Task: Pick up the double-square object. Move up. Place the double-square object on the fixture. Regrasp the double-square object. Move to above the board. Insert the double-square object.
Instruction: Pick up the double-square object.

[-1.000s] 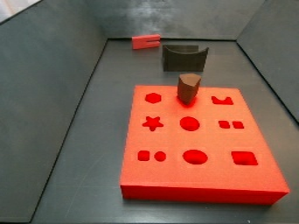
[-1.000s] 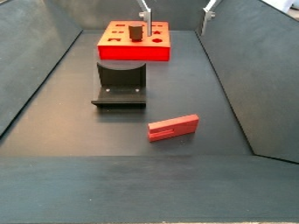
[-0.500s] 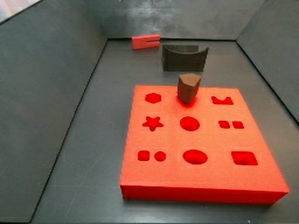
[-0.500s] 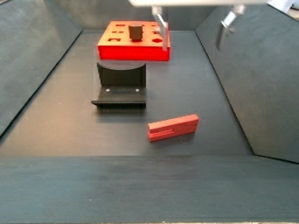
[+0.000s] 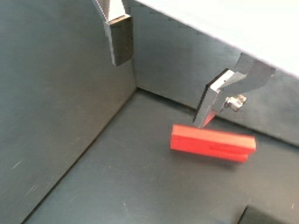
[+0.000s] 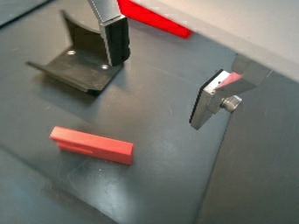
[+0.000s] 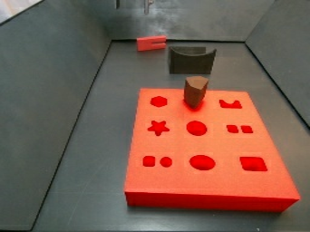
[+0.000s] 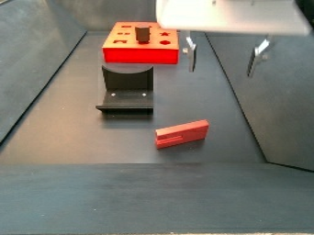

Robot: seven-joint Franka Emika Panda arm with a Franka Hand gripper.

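Observation:
The double-square object (image 8: 182, 134) is a small flat red block lying on the dark floor, also seen in both wrist views (image 5: 212, 143) (image 6: 91, 144) and far back in a side view (image 7: 151, 42). My gripper (image 8: 223, 61) hangs open above it and a little farther back, with nothing between its fingers (image 5: 117, 39). It is apart from the block in both wrist views (image 5: 163, 74) (image 6: 162, 74). The fixture (image 8: 127, 90) (image 7: 191, 60) (image 6: 76, 61) stands between the block and the board (image 8: 141, 53) (image 7: 206, 145) (image 6: 158, 19).
A brown upright peg (image 7: 195, 91) (image 8: 141, 35) stands on the board near its fixture-side edge. Grey walls (image 8: 263, 83) close in the floor on both sides, and the block lies not far from one of them.
The gripper has come down and forward towards the block; its white body now fills the top of a side view. The block, fixture and board have not moved.

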